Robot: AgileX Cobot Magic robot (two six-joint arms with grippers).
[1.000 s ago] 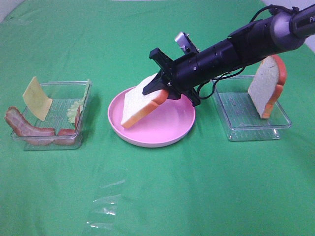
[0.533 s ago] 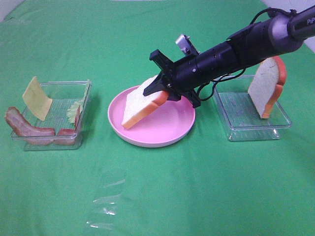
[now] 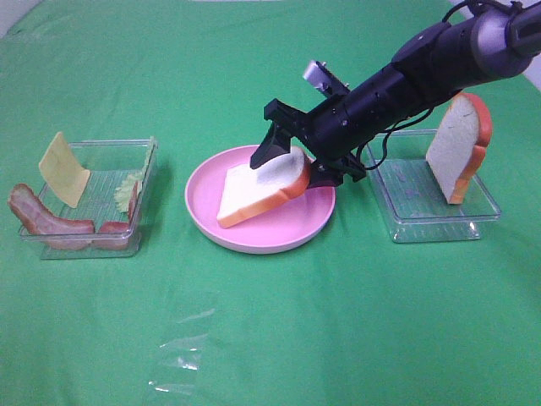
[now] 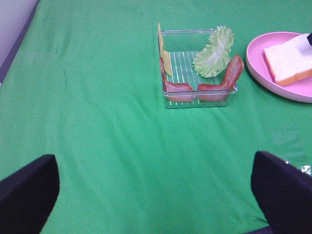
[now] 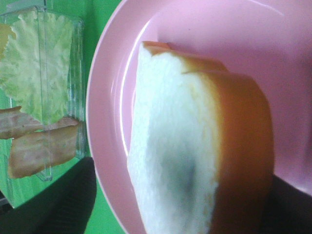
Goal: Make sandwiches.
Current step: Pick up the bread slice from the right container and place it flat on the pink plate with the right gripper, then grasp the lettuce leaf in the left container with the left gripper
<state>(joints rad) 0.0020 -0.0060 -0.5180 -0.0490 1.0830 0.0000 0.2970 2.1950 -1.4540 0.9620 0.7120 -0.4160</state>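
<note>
A white bread slice with an orange-brown crust [image 3: 254,188] lies on the round pink plate [image 3: 287,230]. My right gripper [image 3: 304,162] is open, with its fingers on either side of the slice's crust end. The right wrist view shows the slice [image 5: 185,146] close up, with bare plate [image 5: 204,29] between it and one finger. A second bread slice [image 3: 456,156] stands upright in the right clear tray [image 3: 431,218]. The left clear tray [image 3: 93,241] holds cheese [image 3: 63,169], lettuce [image 3: 128,190] and bacon [image 3: 46,220]. My left gripper [image 4: 156,192] is open and empty, hovering over green cloth short of that tray [image 4: 197,100].
A crumpled clear plastic film [image 3: 182,355] lies on the green cloth near the front. The right arm [image 3: 423,68] stretches from the back right over the right tray towards the plate. Open green cloth lies between the trays and the front edge.
The right gripper has opened and its fingers now stand wider apart. The bread slice has dropped from a tilted, held position to lie on the plate.
</note>
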